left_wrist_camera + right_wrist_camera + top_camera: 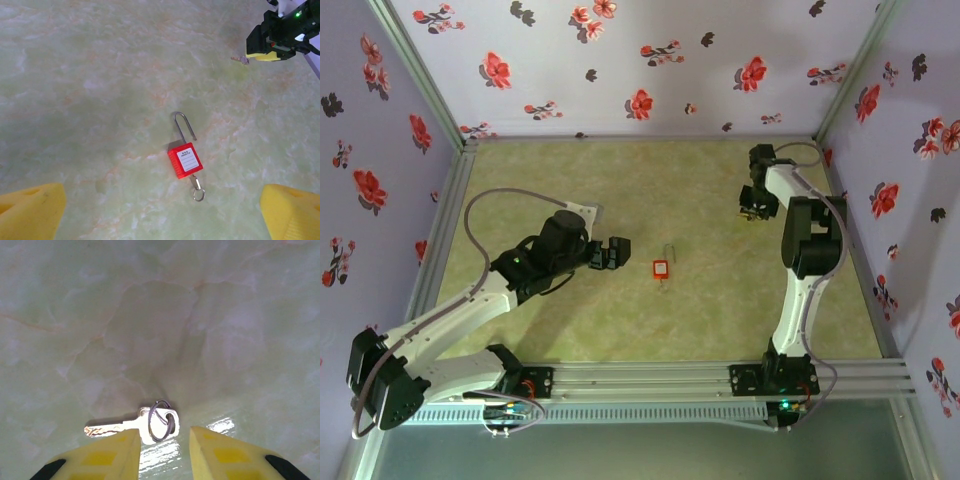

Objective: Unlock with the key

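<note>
- While the left gripper (617, 253) hangs just left of centre in the top view, its yellow fingers (31, 212) stand spread wide at the bottom corners of its wrist view, grasping nothing.
- Between those fingers, slightly below the middle of the frame, the red padlock (185, 160) lies flat on the green marbled table (700, 330), apart from both pads.
- Its wire shackle (182, 125) points toward the top of the frame, and a small ring (199, 192) hangs from its lower end.
- The right gripper (165, 450) sits at the upper right of the top view, well apart from the padlock.
- In the right wrist view the key (131, 426) lies on the table at the bottom centre, blade pointing left, a wire ring (161, 420) through its head.
- That gripper's fingers are partly apart and straddle the key's head; the left-hand pad meets it, while a sliver of table shows before the right-hand pad, so the key is not clenched.
</note>
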Tool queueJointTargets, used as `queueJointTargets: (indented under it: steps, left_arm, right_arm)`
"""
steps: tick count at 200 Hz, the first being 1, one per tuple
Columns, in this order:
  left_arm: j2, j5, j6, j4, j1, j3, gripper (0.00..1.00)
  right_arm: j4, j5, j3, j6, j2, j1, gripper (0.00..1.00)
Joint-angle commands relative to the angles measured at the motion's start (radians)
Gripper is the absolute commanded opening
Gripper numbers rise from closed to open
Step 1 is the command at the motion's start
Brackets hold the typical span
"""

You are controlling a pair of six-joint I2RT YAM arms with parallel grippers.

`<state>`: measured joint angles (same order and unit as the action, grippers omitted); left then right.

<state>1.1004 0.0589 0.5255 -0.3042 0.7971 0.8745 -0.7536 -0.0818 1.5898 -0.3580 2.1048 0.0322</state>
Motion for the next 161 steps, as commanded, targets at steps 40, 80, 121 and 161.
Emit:
queueJointTargets:
  steps: [40,80,121,161]
  left_arm:
    - [-0.008,0.022,0.008,0.025,0.007,-0.002,0.99]
    - [0.007,0.022,0.020,0.044,0.007,-0.004,0.99]
    - [0.075,-0.034,0.100,0.166,0.011,-0.002,0.99]
    - [0.211,-0.143,0.309,0.407,0.018,0.030,0.98]
  right_arm:
    - [0.030,-0.004,-0.003,0.002,0.041,-0.008,0.20]
    - [0.045,-0.015,-0.046,0.002,0.006,-0.008,0.05]
    - [0.078,0.036,-0.134,-0.015,-0.110,-0.003,0.00]
    - [0.134,0.156,-0.265,-0.070,-0.319,0.032,0.00]
